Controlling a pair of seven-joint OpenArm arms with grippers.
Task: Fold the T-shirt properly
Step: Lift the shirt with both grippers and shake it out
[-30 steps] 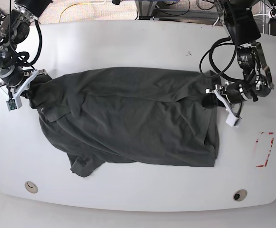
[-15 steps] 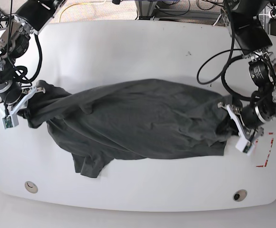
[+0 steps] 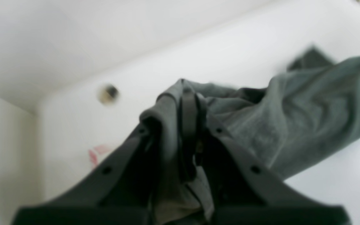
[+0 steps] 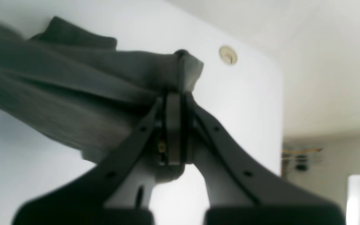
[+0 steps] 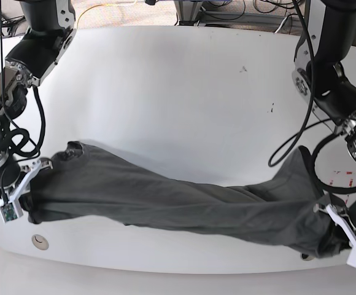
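Note:
The dark grey T-shirt (image 5: 184, 206) is stretched into a long rumpled band across the front of the white table (image 5: 178, 92). At the left end of the band, my right gripper (image 5: 32, 198) is shut on the fabric. The right wrist view shows that gripper (image 4: 177, 93) pinching a bunched edge of the T-shirt (image 4: 73, 87). My left gripper (image 5: 330, 232) is shut on the right end, near the table's front right corner. In the left wrist view, the T-shirt (image 3: 308, 109) drapes over the closed left gripper (image 3: 189, 103). One sleeve (image 5: 73, 150) pokes up at the left.
A round metal insert (image 5: 40, 241) sits in the table near the front left corner, and another (image 3: 108, 93) lies near the front right corner. A red tape mark (image 3: 97, 153) is on the table by my left gripper. The table's front edge runs just below the shirt.
Both grippers have moved toward the table's front edge and farther apart, dragging the shirt with them. It has gone from a broad spread shape to a long narrow band.

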